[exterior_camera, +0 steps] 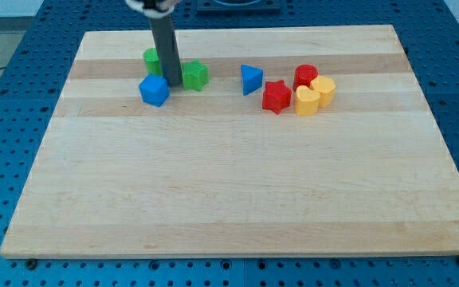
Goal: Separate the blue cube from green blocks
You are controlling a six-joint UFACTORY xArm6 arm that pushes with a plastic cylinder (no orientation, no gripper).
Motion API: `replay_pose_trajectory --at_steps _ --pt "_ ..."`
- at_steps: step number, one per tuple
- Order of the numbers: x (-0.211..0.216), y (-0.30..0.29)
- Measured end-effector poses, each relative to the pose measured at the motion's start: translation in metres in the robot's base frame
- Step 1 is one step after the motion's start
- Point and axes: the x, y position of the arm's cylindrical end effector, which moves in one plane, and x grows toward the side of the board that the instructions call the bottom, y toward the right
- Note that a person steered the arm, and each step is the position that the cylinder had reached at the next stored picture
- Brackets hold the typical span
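Note:
The blue cube (154,90) lies at the upper left of the wooden board (229,183). My tip (171,84) is just right of the cube, in the gap between the cube and the green star-like block. A green round block (151,60) sits above the cube, partly hidden behind the rod. A green star-like block (195,76) lies just right of the rod. The cube stands apart from the star-like block only; the round green block is right behind it.
A blue triangular block (250,79) lies right of the green blocks. Further right is a cluster: a red star (276,96), a red round block (305,76) and two yellow blocks (307,101) (323,89).

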Motion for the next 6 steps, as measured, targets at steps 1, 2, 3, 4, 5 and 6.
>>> replay_pose_trajectory --at_steps 1,2,3,4,5,6 --pt "0.035 0.0" --pt "0.018 -0.013" --pt "0.015 0.007" --pt "-0.008 -0.04" --pt "-0.021 -0.08" --pt "0.008 -0.101"
